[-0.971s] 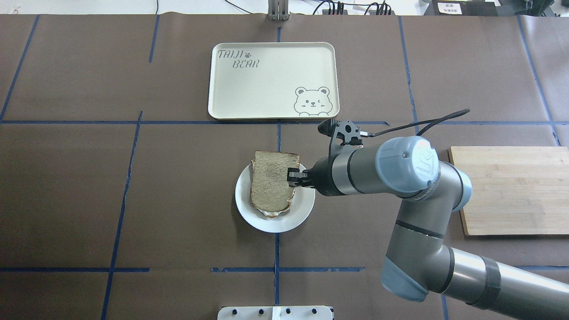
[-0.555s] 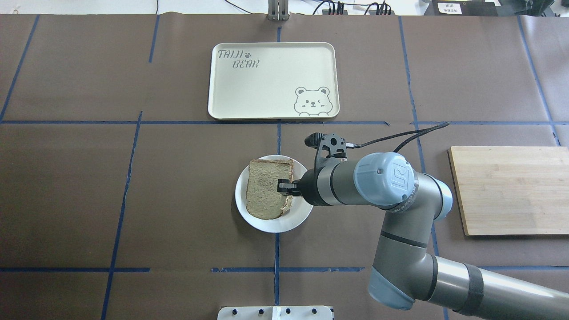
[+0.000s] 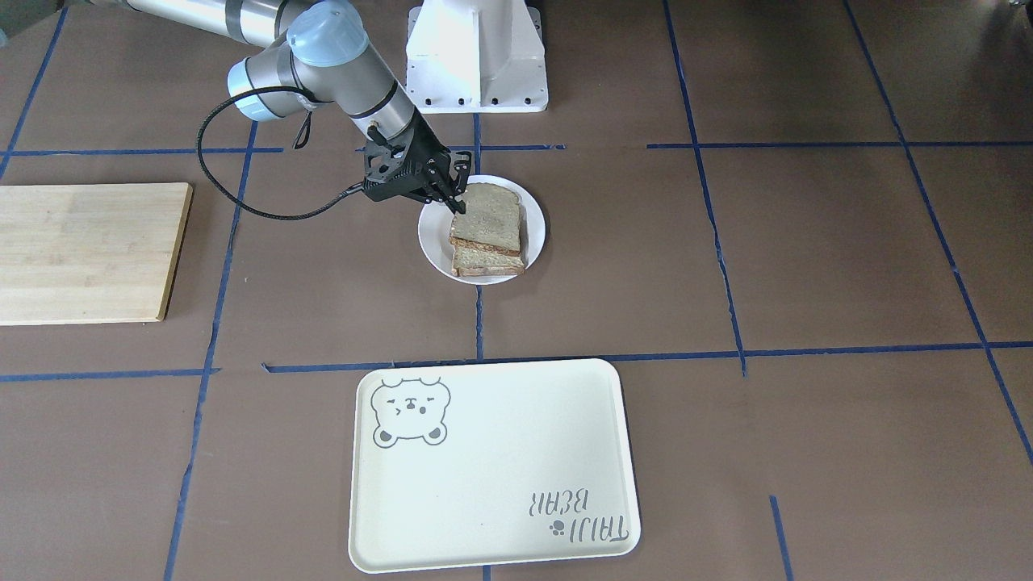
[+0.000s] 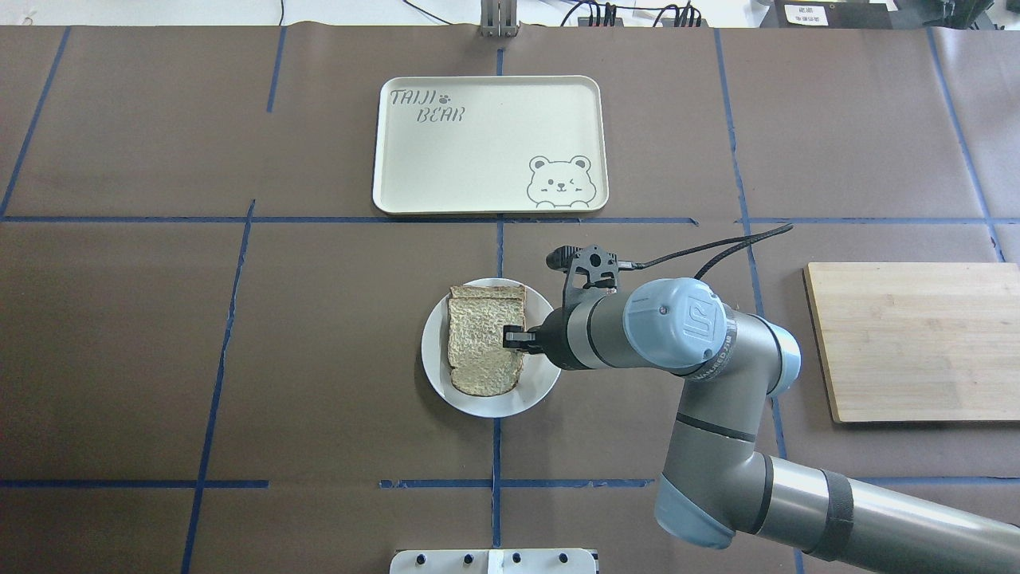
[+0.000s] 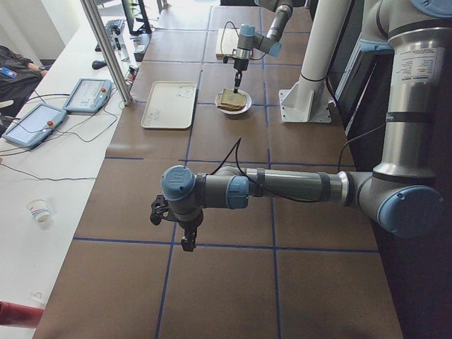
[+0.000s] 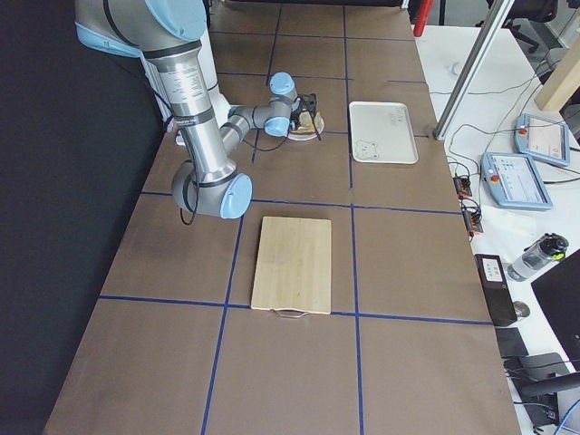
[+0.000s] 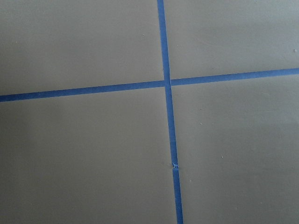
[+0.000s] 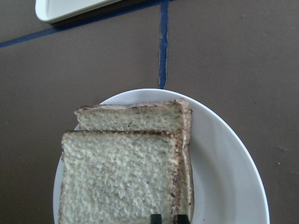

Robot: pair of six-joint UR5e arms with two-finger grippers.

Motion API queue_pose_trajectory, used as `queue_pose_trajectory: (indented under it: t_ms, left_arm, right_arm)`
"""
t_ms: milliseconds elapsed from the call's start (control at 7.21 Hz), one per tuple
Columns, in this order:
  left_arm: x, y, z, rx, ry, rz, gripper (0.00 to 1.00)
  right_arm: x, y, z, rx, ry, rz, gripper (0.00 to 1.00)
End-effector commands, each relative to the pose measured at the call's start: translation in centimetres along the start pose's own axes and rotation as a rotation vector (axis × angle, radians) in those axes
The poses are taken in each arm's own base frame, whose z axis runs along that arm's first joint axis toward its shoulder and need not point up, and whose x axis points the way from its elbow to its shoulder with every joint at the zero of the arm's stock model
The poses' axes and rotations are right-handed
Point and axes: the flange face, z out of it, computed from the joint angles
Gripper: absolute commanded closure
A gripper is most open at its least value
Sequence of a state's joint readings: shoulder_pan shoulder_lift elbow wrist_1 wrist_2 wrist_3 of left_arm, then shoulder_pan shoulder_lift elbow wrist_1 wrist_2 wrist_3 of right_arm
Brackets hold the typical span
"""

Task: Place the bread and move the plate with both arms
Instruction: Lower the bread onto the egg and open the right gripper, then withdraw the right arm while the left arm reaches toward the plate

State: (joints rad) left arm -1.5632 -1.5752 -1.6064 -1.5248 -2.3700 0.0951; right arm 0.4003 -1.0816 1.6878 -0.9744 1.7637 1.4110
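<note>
Bread [image 4: 482,347] lies flat atop a second slice [image 3: 488,261] on the plate [image 4: 542,387], no longer tilted up as a second ago, its edge pinched by the right gripper [image 4: 514,336]. Beyond the plate, the tray [image 4: 486,143] reads "TAIJI BEAR". Whether the left gripper [image 5: 187,241], far from the plate, is open or closed cannot be told.
</note>
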Motion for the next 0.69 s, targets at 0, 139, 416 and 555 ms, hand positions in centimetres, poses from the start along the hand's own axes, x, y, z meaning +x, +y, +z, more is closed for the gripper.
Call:
queue_pose_trajectory:
  t_ms: [0, 139, 416, 555]
  left_arm:
    - [0.2, -0.1, -0.2, 0.004, 0.0, 0.004, 0.0]
    - [0.8, -0.3, -0.7, 0.016, 0.0, 0.018, 0.0]
    - [4.8, -2.4, 0.3, 0.057, 0.028, 0.076, 0.0]
    - [8.7, -3.9, 1.3, 0.083, 0.071, 0.034, 0.0]
  right_arm:
    - [0.2, -1.5, -0.6, 0.023, -0.001, 0.008, 0.0]
    - [0.3, -3.6, -2.3, 0.039, -0.009, 0.016, 0.0]
    - [2.0, -9.9, -8.0, 0.0, 0.015, 0.083, 0.0]
    - [3.3, -12.7, -10.6, 0.021, 0.061, 0.106, 0.0]
